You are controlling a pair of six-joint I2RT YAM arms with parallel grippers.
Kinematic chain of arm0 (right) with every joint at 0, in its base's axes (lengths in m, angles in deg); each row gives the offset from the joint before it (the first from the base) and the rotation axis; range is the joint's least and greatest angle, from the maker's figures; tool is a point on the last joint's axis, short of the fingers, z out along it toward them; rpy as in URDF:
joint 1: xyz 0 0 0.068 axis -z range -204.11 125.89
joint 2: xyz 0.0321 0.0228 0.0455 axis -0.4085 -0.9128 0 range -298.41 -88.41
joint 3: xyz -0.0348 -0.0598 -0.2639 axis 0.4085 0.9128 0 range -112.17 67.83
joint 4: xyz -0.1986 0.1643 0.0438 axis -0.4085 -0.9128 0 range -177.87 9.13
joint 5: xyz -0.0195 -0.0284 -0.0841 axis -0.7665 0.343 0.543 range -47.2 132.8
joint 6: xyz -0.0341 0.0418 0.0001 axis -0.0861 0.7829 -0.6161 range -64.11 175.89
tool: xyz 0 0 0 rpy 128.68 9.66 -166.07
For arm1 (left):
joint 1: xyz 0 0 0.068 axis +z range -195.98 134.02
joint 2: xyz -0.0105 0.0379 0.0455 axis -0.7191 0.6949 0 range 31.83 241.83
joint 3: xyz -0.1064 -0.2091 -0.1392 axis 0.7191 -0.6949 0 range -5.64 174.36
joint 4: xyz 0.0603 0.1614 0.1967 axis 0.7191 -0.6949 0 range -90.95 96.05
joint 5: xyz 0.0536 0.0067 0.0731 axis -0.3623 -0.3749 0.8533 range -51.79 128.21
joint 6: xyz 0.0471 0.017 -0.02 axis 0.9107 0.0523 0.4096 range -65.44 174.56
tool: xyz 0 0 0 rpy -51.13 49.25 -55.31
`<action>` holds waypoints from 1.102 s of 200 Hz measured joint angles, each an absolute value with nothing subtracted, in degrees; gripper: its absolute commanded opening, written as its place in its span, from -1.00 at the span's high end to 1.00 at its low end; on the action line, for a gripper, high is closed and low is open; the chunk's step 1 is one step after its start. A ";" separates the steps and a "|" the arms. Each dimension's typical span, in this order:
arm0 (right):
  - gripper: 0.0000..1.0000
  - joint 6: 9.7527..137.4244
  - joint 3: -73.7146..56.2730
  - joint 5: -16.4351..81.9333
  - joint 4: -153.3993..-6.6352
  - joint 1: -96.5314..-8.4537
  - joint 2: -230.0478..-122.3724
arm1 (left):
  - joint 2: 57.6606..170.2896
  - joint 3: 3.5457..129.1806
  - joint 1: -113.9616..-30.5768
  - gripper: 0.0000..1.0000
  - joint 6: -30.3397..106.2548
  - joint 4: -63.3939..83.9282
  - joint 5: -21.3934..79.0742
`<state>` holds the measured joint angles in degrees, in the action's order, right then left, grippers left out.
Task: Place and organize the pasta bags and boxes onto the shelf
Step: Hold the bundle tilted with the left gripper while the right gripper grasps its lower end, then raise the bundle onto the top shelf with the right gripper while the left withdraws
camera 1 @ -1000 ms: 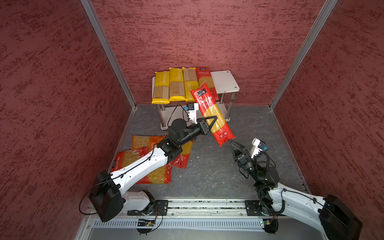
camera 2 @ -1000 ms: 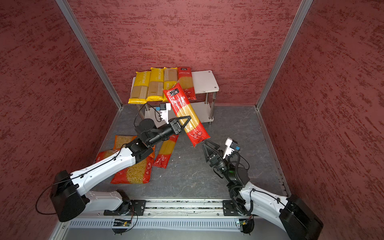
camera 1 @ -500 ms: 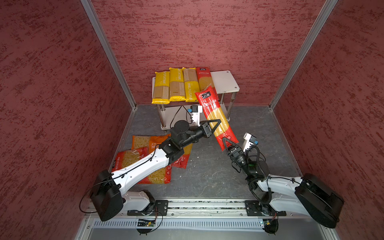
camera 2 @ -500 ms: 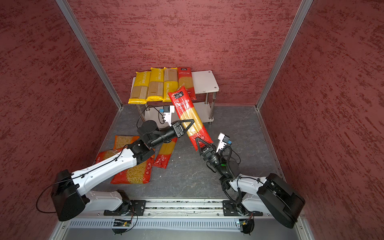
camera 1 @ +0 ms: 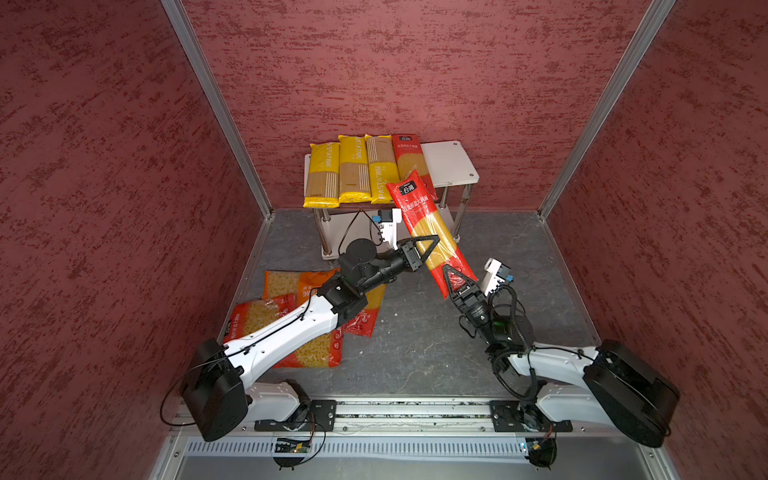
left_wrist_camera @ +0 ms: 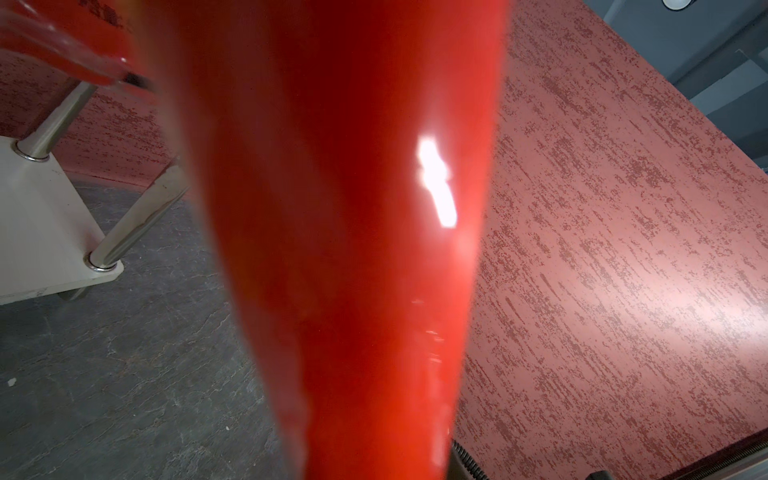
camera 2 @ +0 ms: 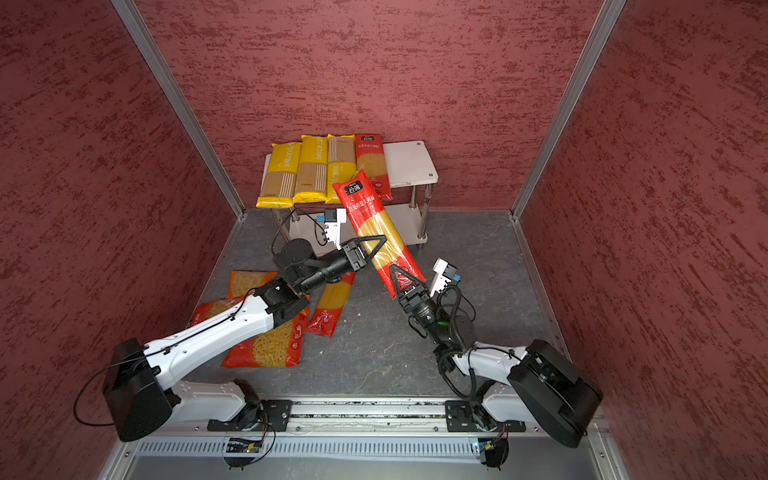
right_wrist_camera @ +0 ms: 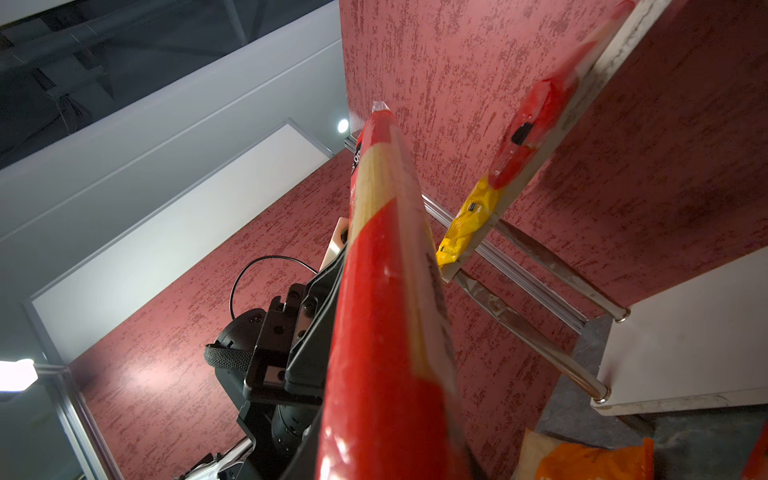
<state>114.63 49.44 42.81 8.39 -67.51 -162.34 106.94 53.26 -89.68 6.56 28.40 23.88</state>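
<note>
A long red spaghetti bag (camera 1: 428, 224) (camera 2: 374, 224) hangs tilted in the air in front of the shelf (camera 1: 451, 162) (camera 2: 409, 162). My left gripper (camera 1: 432, 245) (camera 2: 380, 245) is shut across its middle. My right gripper (camera 1: 453, 276) (camera 2: 401, 276) is shut on its lower end. The bag fills the left wrist view (left_wrist_camera: 353, 249) and runs up the right wrist view (right_wrist_camera: 386, 332). On the shelf's top board lie three yellow spaghetti packs (camera 1: 353, 170) and one red spaghetti bag (camera 1: 409, 153), side by side from the left.
Wide orange-red short-pasta bags (camera 1: 291, 286) (camera 2: 266, 345) lie on the grey floor at the left, partly under my left arm. Another red spaghetti bag (camera 1: 368, 316) (camera 2: 332, 303) lies beside them. The shelf's lower board (left_wrist_camera: 41, 232) (right_wrist_camera: 685, 332) shows bare. Red walls enclose three sides.
My right gripper rose to the held bag's lower end and closed on it. My left gripper held the bag nearly still, keeping its grip.
</note>
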 measured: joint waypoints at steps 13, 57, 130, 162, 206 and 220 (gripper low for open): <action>0.69 114.67 49.42 42.94 8.39 -67.51 -162.60 | 106.94 53.30 -89.38 0.46 6.51 27.96 23.53; 0.91 114.78 47.97 44.06 8.30 -67.51 -163.67 | 106.94 54.87 -87.69 0.15 6.40 25.73 21.35; 1.00 115.72 40.87 44.50 5.46 -64.29 -166.34 | 106.05 55.44 -84.20 -0.14 4.61 27.48 20.52; 1.00 118.59 35.78 45.11 2.27 -59.29 -167.19 | 103.16 54.68 -83.50 -0.14 4.57 27.48 20.61; 1.00 120.60 26.75 47.27 -9.82 -53.10 -167.21 | 97.35 50.48 -83.56 -0.14 6.01 25.71 21.92; 1.00 120.62 22.69 47.58 -16.90 -51.20 -167.17 | 94.83 47.84 -83.85 -0.14 6.80 23.96 23.01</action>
<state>120.62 22.69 47.58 -16.90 -51.20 -167.17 94.83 47.84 -83.85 6.80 23.96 23.01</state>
